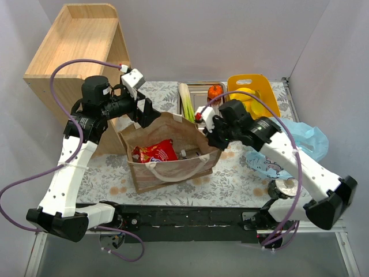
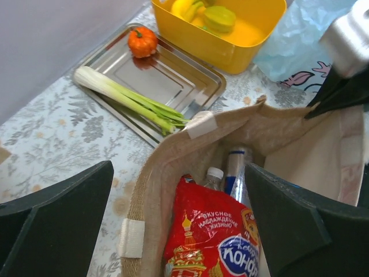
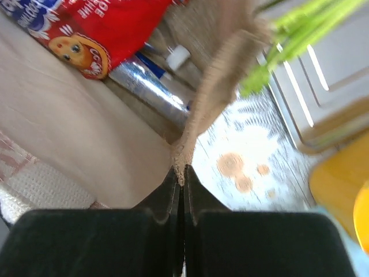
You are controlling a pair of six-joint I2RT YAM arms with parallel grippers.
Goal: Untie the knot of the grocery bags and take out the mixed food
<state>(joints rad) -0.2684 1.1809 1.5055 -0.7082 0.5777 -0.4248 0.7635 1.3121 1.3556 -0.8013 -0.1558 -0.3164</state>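
The brown paper bag (image 1: 173,167) stands open mid-table, holding a red crisp packet (image 2: 213,236) and a clear bottle (image 2: 237,173). My left gripper (image 2: 181,231) hangs open over the bag's mouth, its fingers (image 2: 57,225) well above the packet and touching nothing. My right gripper (image 3: 181,176) is shut on the bag's right rim (image 3: 219,81). The light-blue plastic bag (image 1: 305,141) lies crumpled at the right, and its knot does not show. A leek (image 2: 130,98) and a small pumpkin (image 2: 142,41) lie on the tray, and bananas (image 1: 247,95) lie in the tub.
A steel tray (image 2: 173,72) and a yellow tub (image 2: 230,49) sit behind the paper bag. A wooden shelf unit (image 1: 81,46) stands at the back left. A small round object (image 1: 281,188) lies by the right arm's base.
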